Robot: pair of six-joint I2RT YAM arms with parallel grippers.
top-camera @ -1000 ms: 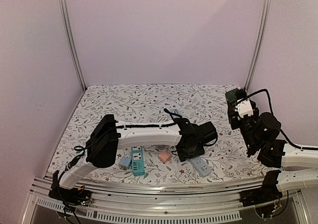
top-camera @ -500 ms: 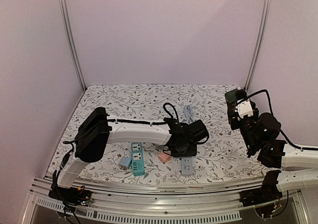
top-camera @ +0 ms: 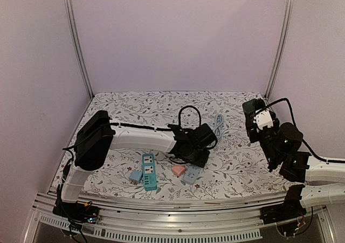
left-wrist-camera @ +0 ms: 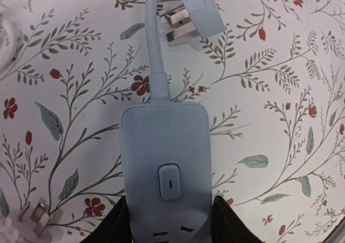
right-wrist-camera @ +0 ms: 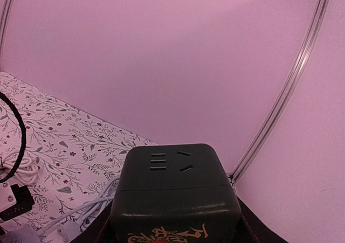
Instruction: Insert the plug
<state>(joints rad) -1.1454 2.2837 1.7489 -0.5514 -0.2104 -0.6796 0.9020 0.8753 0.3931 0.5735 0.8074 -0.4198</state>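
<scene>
Plug (left-wrist-camera: 190,14) just beyond the power strip (left-wrist-camera: 164,140) gripped by left gripper (left-wrist-camera: 168,221); right gripper (right-wrist-camera: 175,221) clamped on cube socket (right-wrist-camera: 167,173).

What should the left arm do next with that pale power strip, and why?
Probably release the power strip and reach for the plug lying just beyond it, prongs showing. The left gripper pinches the strip's socket end flat on the table, while the right gripper holds a dark green socket cube in the air with nothing plugged in.
</scene>
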